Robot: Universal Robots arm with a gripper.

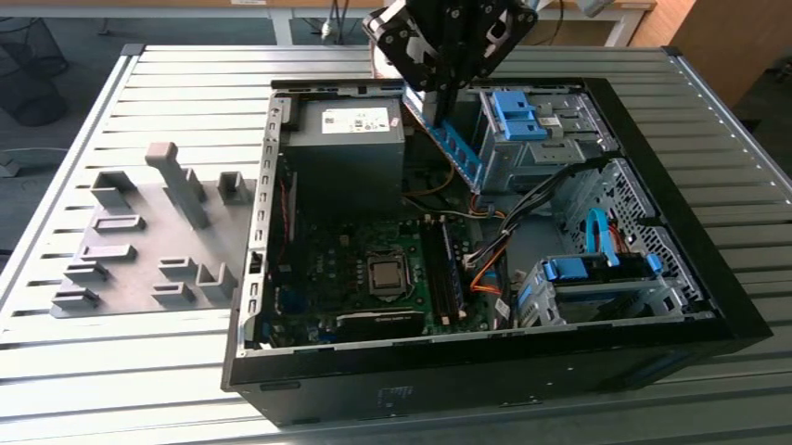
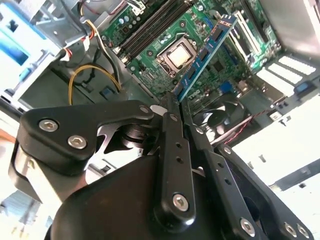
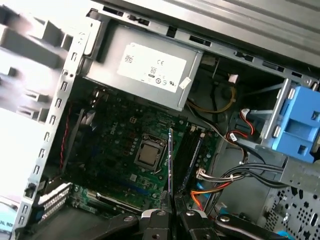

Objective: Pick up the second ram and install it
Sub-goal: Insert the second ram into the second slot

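- At the exterior view's left, your grey holder blocks (image 1: 180, 190) sat on the table (image 1: 161, 371).
- Your gripper (image 1: 436, 91) hung over the open computer case (image 1: 495, 357), jaws clamped on the second ram (image 1: 453, 148), tilted above the motherboard (image 1: 328, 269).

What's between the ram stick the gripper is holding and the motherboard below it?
Nothing but air: in the first wrist view the second ram, clamped in the gripper, hangs clear above the motherboard.

btm of ram (image 2: 206, 55) hidden in gripper (image 2: 176, 102), grey blocks (image 3: 31, 42) blurred, first wrist view
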